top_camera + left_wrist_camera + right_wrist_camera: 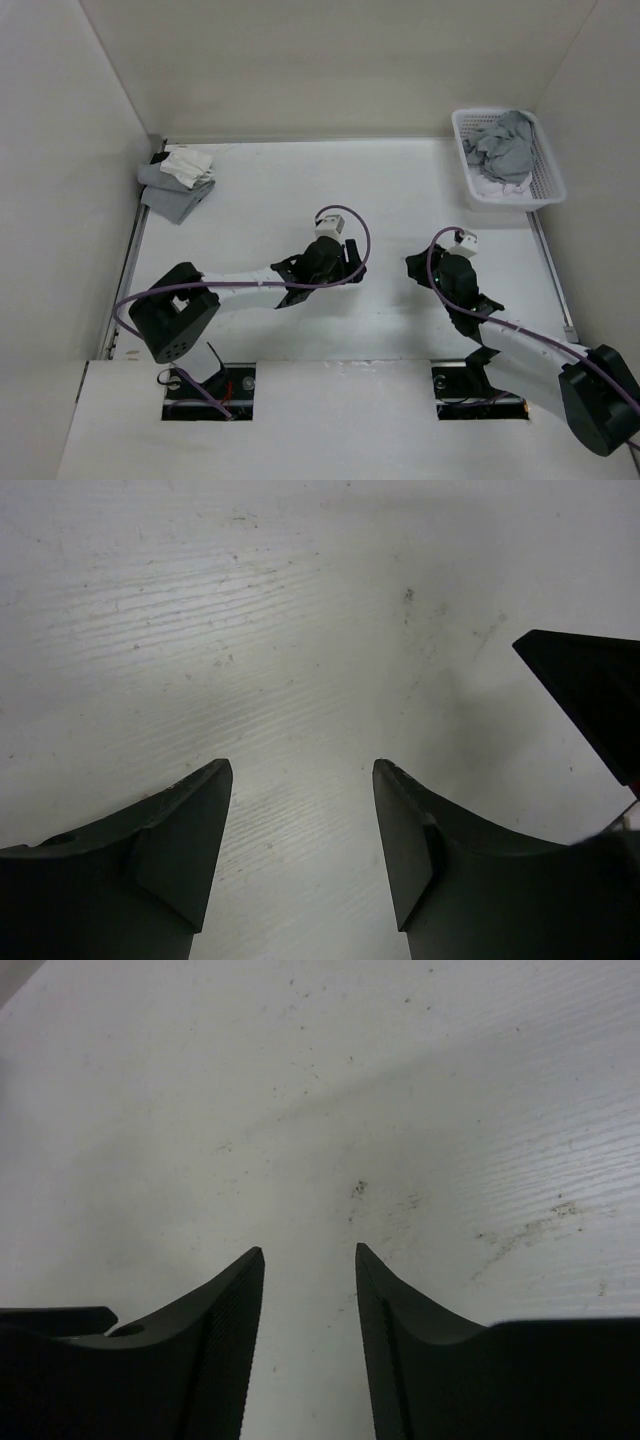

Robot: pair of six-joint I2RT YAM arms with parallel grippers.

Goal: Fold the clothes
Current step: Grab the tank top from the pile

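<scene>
The clothes, a crumpled light-grey T-shirt (505, 145), lie in the white basket (552, 190) at the far right corner, on top of something white. My left gripper (348, 262) hovers over the middle of the table, open, with only bare tabletop between its fingers (302, 770). Just to its right my right gripper (418, 266) is also open and empty (309, 1252). My left gripper is far from the basket. In the left wrist view a dark part of the right arm (590, 695) shows at the right edge.
A folded thicker grey cloth with a white cloth on top (178, 180) lies at the far left corner. White walls close the table on the left, back and right. Purple cables loop off both wrists.
</scene>
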